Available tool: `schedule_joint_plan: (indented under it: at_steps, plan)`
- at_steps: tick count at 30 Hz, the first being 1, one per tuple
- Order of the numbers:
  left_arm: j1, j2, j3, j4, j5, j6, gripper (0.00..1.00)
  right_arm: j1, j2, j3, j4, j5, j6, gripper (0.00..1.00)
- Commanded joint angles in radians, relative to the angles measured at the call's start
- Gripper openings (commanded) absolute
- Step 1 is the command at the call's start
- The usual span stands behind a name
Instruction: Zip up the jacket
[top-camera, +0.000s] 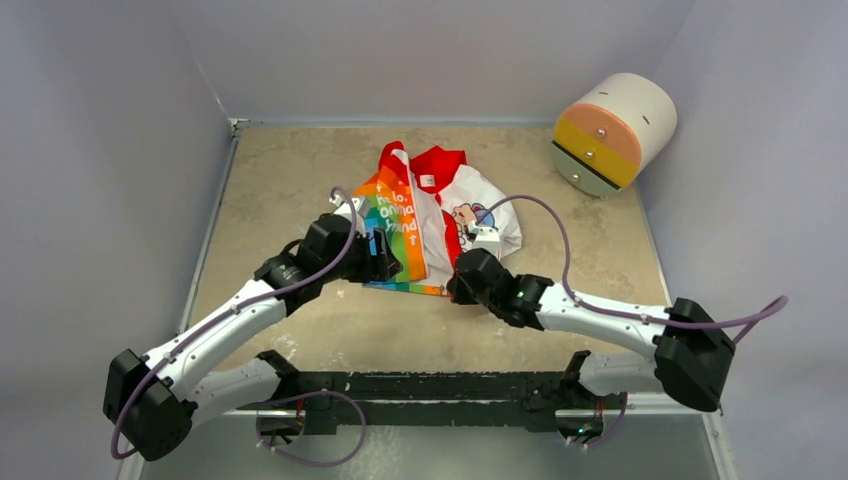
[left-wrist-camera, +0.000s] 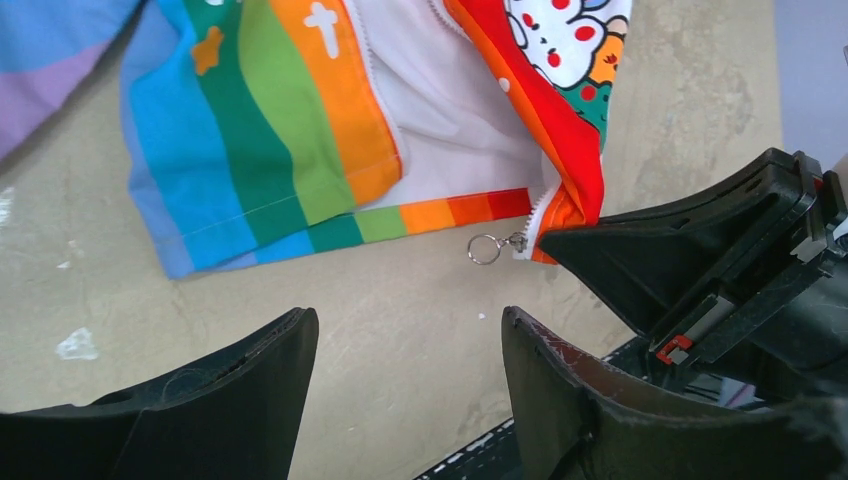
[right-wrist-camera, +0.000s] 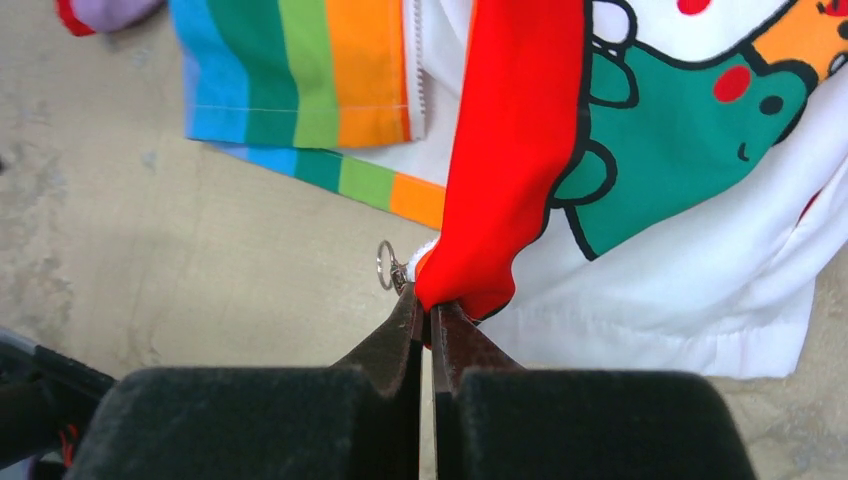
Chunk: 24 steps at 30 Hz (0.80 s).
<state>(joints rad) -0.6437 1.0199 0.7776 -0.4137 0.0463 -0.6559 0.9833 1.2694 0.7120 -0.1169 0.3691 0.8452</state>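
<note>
The jacket lies open in the middle of the table: rainbow panel on the left, white printed body on the right, red hood at the far end. My right gripper is shut on the red bottom corner of the jacket's right front, beside the zipper's ring pull. My left gripper is open and empty, well above the table near the rainbow hem. The ring pull lies ahead of it, slightly right. The right gripper's black body fills the right of that view.
A cylinder with orange and yellow faces lies on its side at the back right corner. Grey walls close the table at the left, back and right. The beige table top shows around the jacket.
</note>
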Motion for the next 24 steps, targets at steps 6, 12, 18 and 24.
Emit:
schedule_joint_plan:
  at_steps: [6, 12, 18, 24]
  plan:
    - [-0.002, 0.021, -0.074, 0.307, 0.157, -0.132, 0.65, -0.09, -0.212, -0.162, 0.385, -0.198, -0.243, 0.0]
    - [-0.002, 0.058, -0.142, 0.538, 0.251, -0.219, 0.62, -0.113, -0.316, -0.235, 0.506, -0.302, -0.336, 0.0]
    - [-0.004, 0.105, -0.189, 0.743, 0.326, -0.294, 0.58, -0.114, -0.405, -0.299, 0.606, -0.347, -0.437, 0.0]
    - [-0.005, 0.119, -0.182, 0.812, 0.346, -0.32, 0.56, -0.115, -0.49, -0.354, 0.729, -0.393, -0.59, 0.0]
